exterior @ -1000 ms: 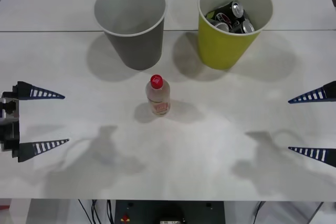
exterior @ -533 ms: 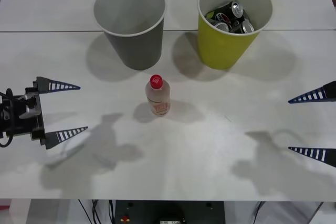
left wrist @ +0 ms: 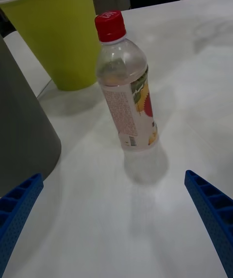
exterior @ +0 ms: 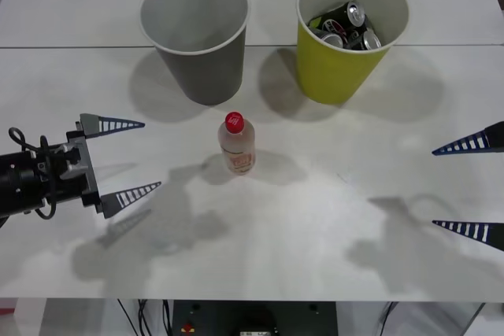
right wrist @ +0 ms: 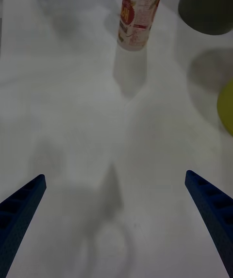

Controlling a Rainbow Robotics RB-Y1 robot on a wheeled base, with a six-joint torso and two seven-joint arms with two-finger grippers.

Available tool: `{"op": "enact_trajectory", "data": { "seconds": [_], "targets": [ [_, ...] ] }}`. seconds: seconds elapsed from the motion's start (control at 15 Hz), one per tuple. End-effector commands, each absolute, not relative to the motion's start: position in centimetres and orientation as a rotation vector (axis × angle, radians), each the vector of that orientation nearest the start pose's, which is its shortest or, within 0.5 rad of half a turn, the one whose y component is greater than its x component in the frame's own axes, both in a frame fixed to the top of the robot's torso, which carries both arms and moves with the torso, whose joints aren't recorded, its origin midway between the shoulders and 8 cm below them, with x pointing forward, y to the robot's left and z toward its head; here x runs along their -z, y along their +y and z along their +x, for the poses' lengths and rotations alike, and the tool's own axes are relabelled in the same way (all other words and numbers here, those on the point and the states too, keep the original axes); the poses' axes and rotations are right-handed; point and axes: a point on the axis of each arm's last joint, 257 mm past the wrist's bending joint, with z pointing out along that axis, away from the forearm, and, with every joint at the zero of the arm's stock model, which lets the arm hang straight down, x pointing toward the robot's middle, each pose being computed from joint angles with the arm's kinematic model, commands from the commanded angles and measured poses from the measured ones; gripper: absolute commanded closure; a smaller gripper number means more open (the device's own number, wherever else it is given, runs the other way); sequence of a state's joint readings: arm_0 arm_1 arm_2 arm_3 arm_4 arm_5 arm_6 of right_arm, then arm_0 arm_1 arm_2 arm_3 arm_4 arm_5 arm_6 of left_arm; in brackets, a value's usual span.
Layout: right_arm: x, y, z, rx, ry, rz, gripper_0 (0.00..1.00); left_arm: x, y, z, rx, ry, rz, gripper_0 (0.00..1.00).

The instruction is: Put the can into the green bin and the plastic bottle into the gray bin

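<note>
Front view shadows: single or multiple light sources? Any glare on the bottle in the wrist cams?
Front view: both the gray bin and green bin cast soft shadows to either side, suggesting several overhead lights. Left wrist view: the plastic bottle is sharp, faint sheen only. Right wrist view: slightly soft, no strong glare.

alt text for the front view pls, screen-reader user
The open left gripper reaches toward an upright plastic bottle standing mid-table. Behind it stand the gray bin and, to its right, the green bin holding cans. The open right gripper waits at the right edge.
</note>
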State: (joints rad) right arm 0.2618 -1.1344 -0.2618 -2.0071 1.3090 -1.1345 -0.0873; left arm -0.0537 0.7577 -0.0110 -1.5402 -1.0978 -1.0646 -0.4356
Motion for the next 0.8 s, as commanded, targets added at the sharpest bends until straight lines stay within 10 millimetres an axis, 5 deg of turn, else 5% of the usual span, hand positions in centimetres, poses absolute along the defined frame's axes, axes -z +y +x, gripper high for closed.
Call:
{"op": "enact_trajectory", "data": {
  "seconds": [0.07,0.8],
  "targets": [
    [16.7,-28.6,34.1,-0.209,1.596,-1.634,0.0,19.5,19.3,43.1,0.372,1.221,1.279,0.0],
    [16.7,-28.6,34.1,-0.209,1.596,-1.634,0.0,21.0,12.7,44.0,0.546,1.189,1.187,0.0]
  ]
}}
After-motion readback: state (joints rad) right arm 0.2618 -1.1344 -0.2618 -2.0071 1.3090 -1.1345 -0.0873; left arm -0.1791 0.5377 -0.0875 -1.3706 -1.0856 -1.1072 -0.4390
